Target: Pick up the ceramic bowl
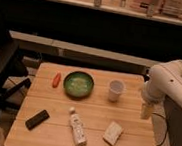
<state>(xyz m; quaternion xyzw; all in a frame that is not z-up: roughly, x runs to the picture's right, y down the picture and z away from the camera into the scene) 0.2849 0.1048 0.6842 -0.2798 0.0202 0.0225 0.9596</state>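
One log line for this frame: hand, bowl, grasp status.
hand: at right edge of table, right of white cup | ceramic bowl: on table, left of cup, untouched | grasp: not started

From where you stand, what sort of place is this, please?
Probably an office or lab: a wooden table, a black office chair beside it, a counter behind. The hand hangs at the table edge near the white cup.
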